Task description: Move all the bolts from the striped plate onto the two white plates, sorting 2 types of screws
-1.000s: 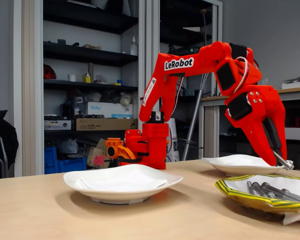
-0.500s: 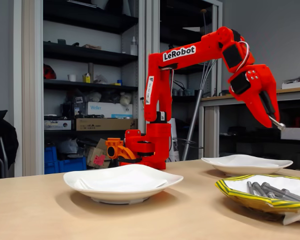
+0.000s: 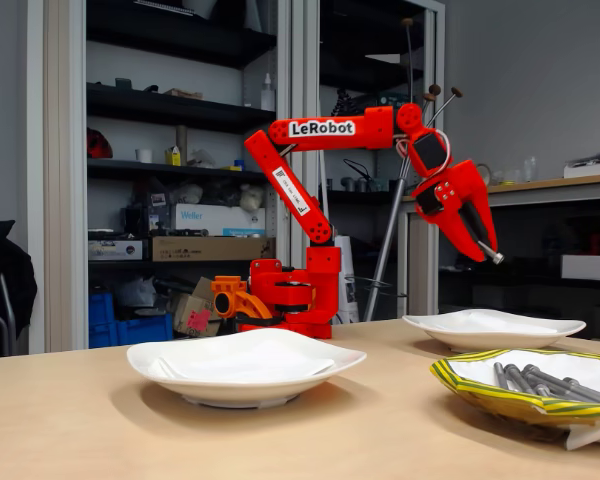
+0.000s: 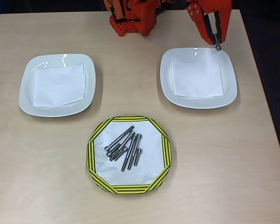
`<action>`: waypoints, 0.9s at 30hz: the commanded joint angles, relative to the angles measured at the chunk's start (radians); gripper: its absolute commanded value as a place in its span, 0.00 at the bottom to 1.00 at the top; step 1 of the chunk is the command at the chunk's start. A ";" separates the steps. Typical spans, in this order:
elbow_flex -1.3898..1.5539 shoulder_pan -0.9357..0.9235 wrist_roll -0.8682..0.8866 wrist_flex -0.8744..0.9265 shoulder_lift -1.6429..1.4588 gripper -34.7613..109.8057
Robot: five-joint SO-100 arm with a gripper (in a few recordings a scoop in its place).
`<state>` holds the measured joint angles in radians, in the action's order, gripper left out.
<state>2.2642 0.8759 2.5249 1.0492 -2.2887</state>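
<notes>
Grey bolts (image 4: 125,147) lie heaped in the striped plate (image 4: 95,161) at the near middle of the table (image 4: 46,186), seen from overhead; most of the long ones run on a slant from lower left to upper right, with a few short pieces among them. In the fixed view their shafts (image 3: 540,381) show over the yellow rim (image 3: 500,398) at right.

Two white plates sit farther back, each holding a square of white paper: one at left (image 4: 28,93) and one at right (image 4: 228,91) in the overhead view.

The red arm (image 3: 325,130) carries the word "LeRobot" in black on a white label on its upper link. Its tool (image 3: 492,256) hangs in the air above the right-hand plate's far edge, tips pointing down, clamped on a short grey bolt (image 4: 218,46).

On the shelves behind, a box (image 3: 215,218) reads "Weller".
</notes>
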 commanded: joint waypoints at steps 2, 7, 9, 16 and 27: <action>0.132 -0.058 -0.133 -0.086 -0.097 0.29; 0.106 -0.104 -0.242 -0.117 -0.058 0.32; 0.069 -0.115 -0.273 -0.117 -0.029 0.34; -0.143 -0.368 -0.726 -0.199 0.150 0.39; -0.451 -0.710 -0.957 -0.396 0.630 0.36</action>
<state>1.9159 0.2102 1.5631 0.6642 -1.7395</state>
